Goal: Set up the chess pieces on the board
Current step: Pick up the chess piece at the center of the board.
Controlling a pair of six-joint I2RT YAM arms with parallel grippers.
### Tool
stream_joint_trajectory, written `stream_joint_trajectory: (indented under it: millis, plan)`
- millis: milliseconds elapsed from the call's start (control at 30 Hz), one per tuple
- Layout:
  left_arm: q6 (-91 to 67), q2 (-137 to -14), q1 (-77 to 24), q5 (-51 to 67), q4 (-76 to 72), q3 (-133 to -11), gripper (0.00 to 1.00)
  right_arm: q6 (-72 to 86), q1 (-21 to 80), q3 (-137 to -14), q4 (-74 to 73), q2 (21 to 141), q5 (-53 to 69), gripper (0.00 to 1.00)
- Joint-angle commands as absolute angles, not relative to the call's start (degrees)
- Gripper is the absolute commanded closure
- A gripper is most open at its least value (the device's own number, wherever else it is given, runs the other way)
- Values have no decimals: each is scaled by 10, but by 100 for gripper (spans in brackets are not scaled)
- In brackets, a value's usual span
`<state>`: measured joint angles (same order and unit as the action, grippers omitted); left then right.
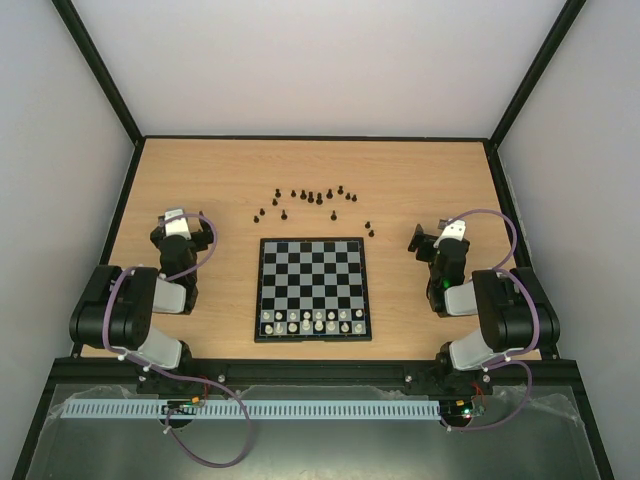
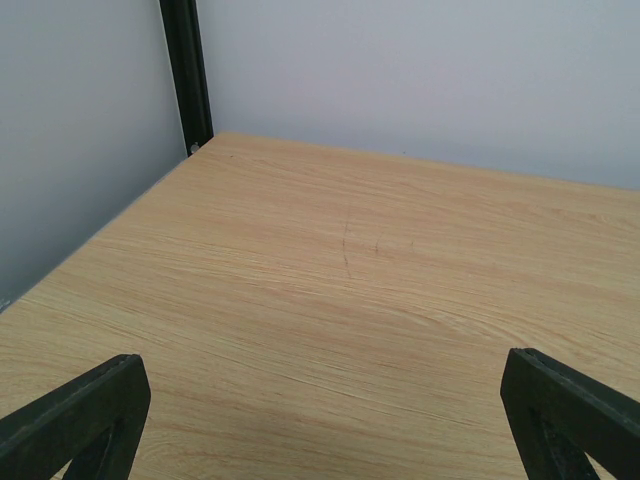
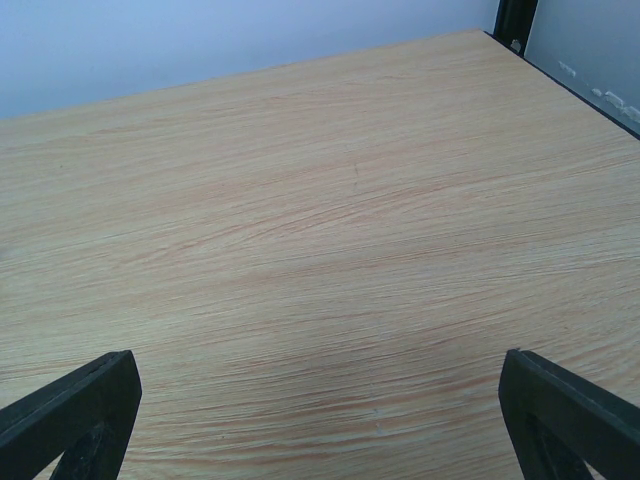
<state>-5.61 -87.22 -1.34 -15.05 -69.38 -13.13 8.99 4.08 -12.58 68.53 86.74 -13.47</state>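
Note:
The board (image 1: 312,246), black and pale checks in a black frame, lies at the table's middle front. Pale pieces (image 1: 312,320) fill its two near rows. Several tiny black chess pieces (image 1: 312,197) stand scattered on the wood behind the board, a few nearer its far right corner (image 1: 369,229). My left gripper (image 1: 178,222) rests left of the board, open and empty; its fingers (image 2: 75,420) are wide apart over bare wood. My right gripper (image 1: 432,240) rests right of the board, open and empty, with fingers (image 3: 570,420) wide apart. Neither wrist view shows board or pieces.
The wooden table (image 1: 200,180) is enclosed by white walls and a black frame (image 1: 135,140). A black corner post (image 2: 188,70) shows in the left wrist view, another (image 3: 515,20) in the right wrist view.

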Motion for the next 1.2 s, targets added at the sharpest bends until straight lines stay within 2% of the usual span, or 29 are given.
stream_joint_trajectory:
  millis: [0, 133, 300, 367, 533, 733, 900, 1000, 1067, 1167]
  plan:
    - [-61, -872, -16, -151, -709, -140, 1, 86, 38, -133, 708, 869, -138, 1]
    - [-57, -865, -17, -153, -706, -139, 1, 85, 38, -131, 706, 863, -138, 1]
    - [-65, -827, -22, -180, -760, -92, 1, 105, 38, -216, 491, 786, -149, 2]
    - [-64, -814, -31, -206, -753, -88, 1, 108, 38, -209, 474, 748, -130, 2]
    - [-84, -778, -51, -264, -578, -160, 1, 183, 38, -248, 316, 618, -122, 1]
    - [-149, -747, -70, -334, -419, -229, 1, 259, 38, -314, 148, 523, -68, 1]
    - [-167, -706, -113, -314, -290, -313, 1, 335, 38, -327, 96, 503, 18, 2]
    - [-213, -682, -145, -314, -263, -345, 1, 446, 38, -358, 22, 507, 67, 1]
    - [-243, -682, -162, -296, -271, -357, 1, 463, 38, -334, 80, 499, 161, 2]
    - [-249, -698, -197, -267, -243, -401, 1, 479, 38, -314, 123, 468, 188, 1]
